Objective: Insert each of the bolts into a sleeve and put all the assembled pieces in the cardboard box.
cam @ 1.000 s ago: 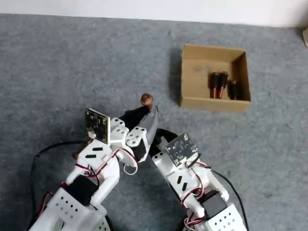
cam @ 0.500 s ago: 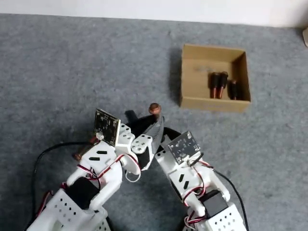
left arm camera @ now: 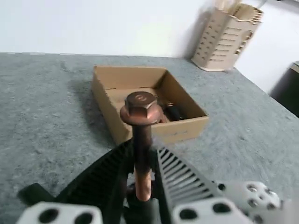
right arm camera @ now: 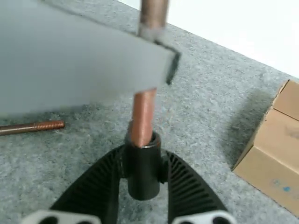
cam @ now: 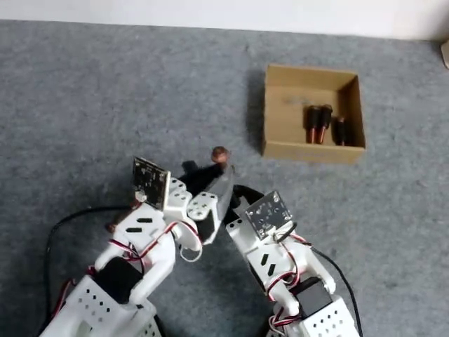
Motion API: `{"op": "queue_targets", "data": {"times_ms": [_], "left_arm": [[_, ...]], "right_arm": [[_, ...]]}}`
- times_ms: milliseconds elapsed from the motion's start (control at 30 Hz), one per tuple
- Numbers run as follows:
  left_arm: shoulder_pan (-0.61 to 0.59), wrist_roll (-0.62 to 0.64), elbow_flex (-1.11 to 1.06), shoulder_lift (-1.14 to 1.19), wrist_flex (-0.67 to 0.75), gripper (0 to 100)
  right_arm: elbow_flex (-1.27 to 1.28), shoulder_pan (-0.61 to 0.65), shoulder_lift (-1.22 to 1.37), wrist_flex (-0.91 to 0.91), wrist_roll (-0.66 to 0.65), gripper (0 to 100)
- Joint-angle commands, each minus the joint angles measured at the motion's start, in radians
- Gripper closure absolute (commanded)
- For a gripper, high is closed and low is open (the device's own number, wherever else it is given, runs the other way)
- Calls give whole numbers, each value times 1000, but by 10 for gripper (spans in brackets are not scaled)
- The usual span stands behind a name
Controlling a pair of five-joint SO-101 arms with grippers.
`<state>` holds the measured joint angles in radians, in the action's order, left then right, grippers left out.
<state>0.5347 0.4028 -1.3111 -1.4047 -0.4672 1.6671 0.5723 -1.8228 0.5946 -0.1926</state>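
Note:
My left gripper is shut on a copper bolt, held upright with its hex head on top. My right gripper is shut on a black sleeve, and the bolt's shank stands in the sleeve's mouth. In the high view both grippers meet in front of the cardboard box, left gripper over right. The box holds assembled pieces. Another copper bolt lies flat on the carpet.
Grey carpet covers the table. A beige slotted holder stands beyond the box by the white wall. A black cable loops beside the left arm's base.
The left gripper with the bolt shifted right and nearer, then back a little toward the far side; the bolt head moved with it. The right arm barely moved.

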Motion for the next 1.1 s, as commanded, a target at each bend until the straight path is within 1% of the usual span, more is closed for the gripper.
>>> {"op": "queue_targets", "data": {"times_ms": [0, 200, 433, 567, 800, 933, 1067], "left_arm": [[-12, -6, 45, -18, 25, 995], [-4, -6, 35, -16, 20, 995], [-2, -6, -51, -16, 26, 995], [-4, -6, -58, -8, 58, 995], [-1, -5, -54, -7, 63, 995], [53, -2, -56, -7, 63, 995], [58, 0, -56, -7, 63, 995]], "right_arm": [[5, -13, -15, -4, -12, 994], [4, -15, -15, -4, -12, 994], [1, -16, -15, -2, -12, 994], [-1, -16, -15, 1, -12, 994], [2, -7, -15, 1, -9, 994], [2, 41, -15, -2, -11, 994], [2, 22, -15, -4, -11, 994]]}}
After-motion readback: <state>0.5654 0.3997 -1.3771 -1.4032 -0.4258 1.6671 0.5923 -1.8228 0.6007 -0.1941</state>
